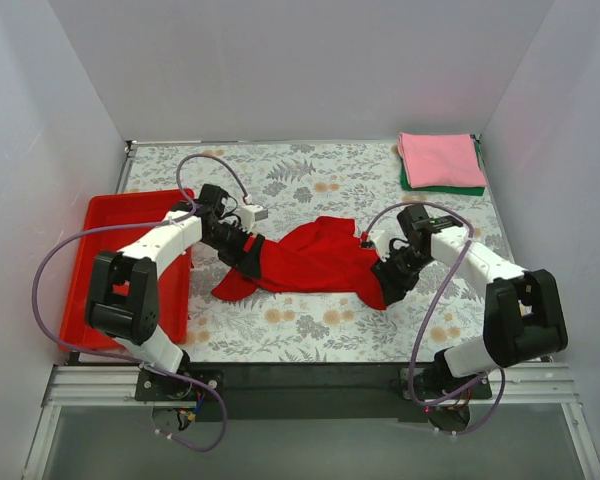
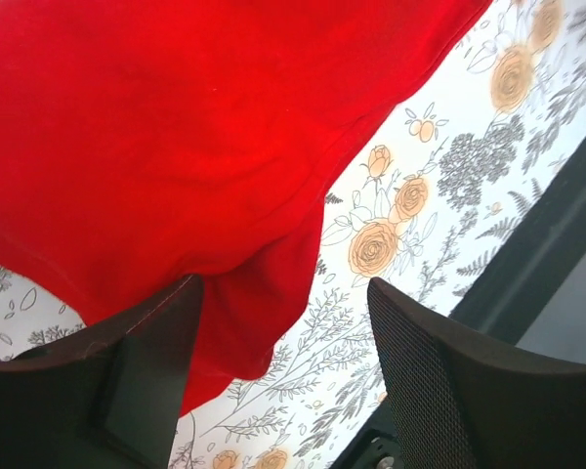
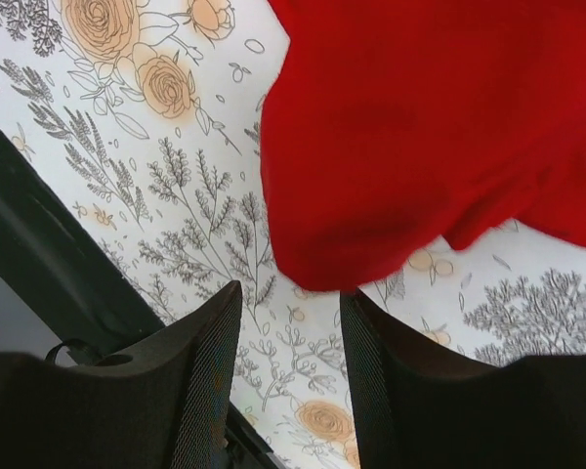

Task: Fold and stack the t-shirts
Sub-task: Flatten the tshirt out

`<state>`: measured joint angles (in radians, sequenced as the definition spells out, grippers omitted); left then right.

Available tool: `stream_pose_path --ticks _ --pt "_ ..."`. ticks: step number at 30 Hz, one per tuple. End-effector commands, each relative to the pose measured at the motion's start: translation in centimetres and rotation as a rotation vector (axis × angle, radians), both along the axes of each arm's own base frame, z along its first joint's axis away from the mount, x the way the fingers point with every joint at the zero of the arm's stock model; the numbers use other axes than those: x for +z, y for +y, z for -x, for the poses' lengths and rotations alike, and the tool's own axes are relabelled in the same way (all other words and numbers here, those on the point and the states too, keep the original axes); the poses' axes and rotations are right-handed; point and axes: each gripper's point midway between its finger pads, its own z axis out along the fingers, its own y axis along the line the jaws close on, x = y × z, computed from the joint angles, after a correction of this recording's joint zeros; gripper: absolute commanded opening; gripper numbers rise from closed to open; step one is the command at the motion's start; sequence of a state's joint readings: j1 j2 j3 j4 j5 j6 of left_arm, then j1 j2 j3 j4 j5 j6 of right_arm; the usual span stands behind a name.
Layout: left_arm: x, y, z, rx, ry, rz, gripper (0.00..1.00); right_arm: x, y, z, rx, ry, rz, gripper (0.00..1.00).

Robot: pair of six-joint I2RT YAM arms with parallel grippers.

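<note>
Bench: a bench (image 1: 310, 175) covered in a floral print, seen from above, with plain white walls on three sides.
Red t-shirt: the red t-shirt (image 1: 315, 258) lies rumpled and unfolded in the middle of the bench, stretched between the two arms. One end trails toward the near left.
Pink t-shirt: the pink t-shirt (image 1: 438, 158) is folded flat in the far right corner of the bench.
Dark green t-shirt: the dark green t-shirt (image 1: 448, 188) lies under the pink one. Only a narrow strip shows along the near edge.
Red tray: a rigid red tray (image 1: 115, 215) sits at the left edge of the bench, and the left arm (image 1: 165, 240) reaches across it.
Left jaws: apart, low at the left end of the red t-shirt. In the wrist view the cloth's edge dips into the wide gap beside one of the fingers (image 2: 127, 371) and is not pinched.
Right jaws: apart, on the right arm (image 1: 470, 255), at the right end of the red t-shirt. In the wrist view a rounded fold of red cloth lies just beyond the fingertips (image 3: 200, 371), with printed bench showing in the gap.
</note>
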<state>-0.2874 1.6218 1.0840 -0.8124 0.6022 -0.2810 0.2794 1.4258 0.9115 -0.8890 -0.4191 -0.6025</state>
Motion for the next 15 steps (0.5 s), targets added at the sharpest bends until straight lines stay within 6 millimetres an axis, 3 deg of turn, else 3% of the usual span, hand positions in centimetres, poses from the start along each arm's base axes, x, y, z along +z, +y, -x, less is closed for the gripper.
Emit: stream_pose_path --ticks 1,7,13,15 --pt "4.3 -0.9 -1.0 0.040 -0.055 0.129 0.68 -1.6 0.9 -0.5 0.023 0.001 0.036 0.51" --pt "6.1 -0.5 -2.0 0.070 -0.111 0.144 0.69 -4.5 1.5 -0.2 0.025 0.000 0.097 0.54" --pt "6.7 0.7 -3.9 0.124 -0.151 0.153 0.69 -6.2 2.2 0.6 0.056 0.035 0.158 0.51" --pt "6.8 1.5 -4.5 0.159 -0.145 0.166 0.69 -6.9 1.6 0.4 0.041 0.032 0.214 0.38"
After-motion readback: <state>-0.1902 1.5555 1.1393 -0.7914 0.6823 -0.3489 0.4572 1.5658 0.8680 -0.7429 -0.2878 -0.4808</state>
